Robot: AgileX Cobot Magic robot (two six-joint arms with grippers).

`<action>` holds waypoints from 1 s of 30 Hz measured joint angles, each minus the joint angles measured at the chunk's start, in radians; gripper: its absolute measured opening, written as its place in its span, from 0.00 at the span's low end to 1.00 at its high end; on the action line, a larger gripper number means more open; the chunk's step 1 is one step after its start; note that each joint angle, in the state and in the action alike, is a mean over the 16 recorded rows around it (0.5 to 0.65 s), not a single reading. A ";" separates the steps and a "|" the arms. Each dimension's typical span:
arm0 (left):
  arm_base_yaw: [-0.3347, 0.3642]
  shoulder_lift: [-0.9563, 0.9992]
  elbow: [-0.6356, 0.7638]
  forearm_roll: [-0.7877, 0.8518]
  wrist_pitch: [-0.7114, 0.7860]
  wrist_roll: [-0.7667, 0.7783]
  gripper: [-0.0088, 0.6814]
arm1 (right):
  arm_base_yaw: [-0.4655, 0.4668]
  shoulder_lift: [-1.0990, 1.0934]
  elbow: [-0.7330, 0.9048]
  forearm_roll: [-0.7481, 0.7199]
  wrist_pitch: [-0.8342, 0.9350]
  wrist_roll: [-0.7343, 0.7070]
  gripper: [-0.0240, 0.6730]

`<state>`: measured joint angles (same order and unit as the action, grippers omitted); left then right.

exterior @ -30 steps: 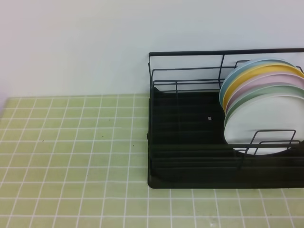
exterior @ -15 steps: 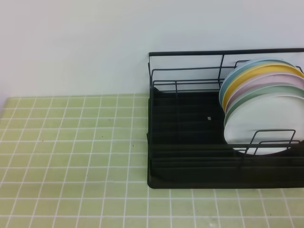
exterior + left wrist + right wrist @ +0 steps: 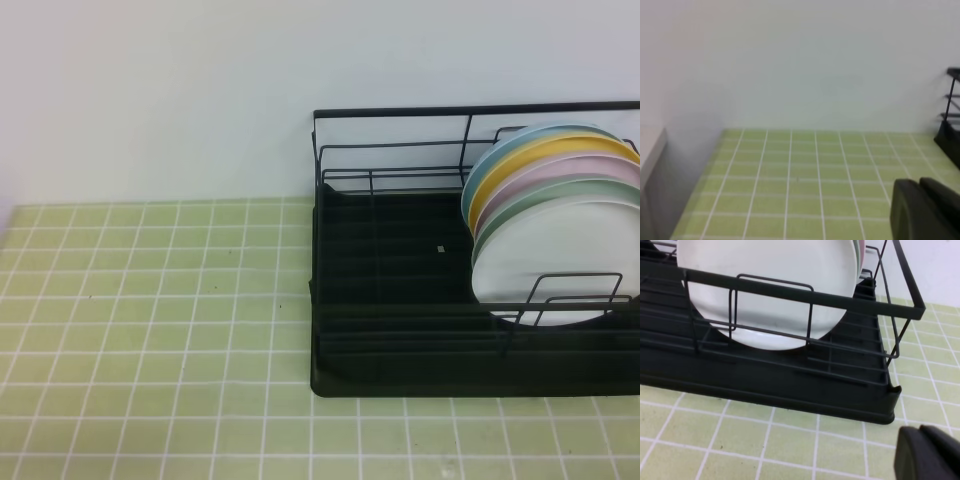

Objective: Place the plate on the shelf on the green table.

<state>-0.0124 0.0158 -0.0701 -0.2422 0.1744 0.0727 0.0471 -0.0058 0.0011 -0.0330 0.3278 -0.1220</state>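
We judge the white plate [image 3: 545, 265], standing frontmost in the rack [image 3: 400, 330] on the worktop [image 3: 150, 300], stiff, glossy, breakable; take its rim; both tools clenched, empty

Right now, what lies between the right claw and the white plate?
In the right wrist view, bare green table, then the shelf tray's front edge and wire rails, separate the right claw from the plate.

The shelf [image 3: 420, 330] stands on my tabletop [image 3: 150, 320], toward its right and back against the wall [image 3: 150, 100]. In the shelf's right end the plate [image 3: 560, 265] stands on edge, foremost of a row, four other plates [image 3: 545, 160] leaning close behind it.
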 joint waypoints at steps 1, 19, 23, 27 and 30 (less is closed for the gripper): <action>-0.001 -0.006 0.012 0.008 -0.002 -0.004 0.01 | 0.000 0.000 0.000 0.000 0.000 0.000 0.03; -0.050 -0.023 0.071 0.121 0.087 -0.064 0.01 | 0.000 0.000 0.000 0.000 0.001 0.000 0.03; -0.051 -0.023 0.071 0.124 0.112 -0.071 0.01 | 0.000 0.000 0.000 0.000 0.002 0.000 0.03; -0.051 -0.023 0.071 0.127 0.131 -0.073 0.01 | 0.000 0.000 0.000 0.000 0.002 0.000 0.03; -0.051 -0.023 0.071 0.127 0.133 -0.073 0.01 | 0.000 -0.002 0.002 0.000 0.002 0.000 0.03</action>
<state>-0.0639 -0.0067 0.0008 -0.1150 0.3075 0.0000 0.0471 -0.0074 0.0027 -0.0334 0.3300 -0.1221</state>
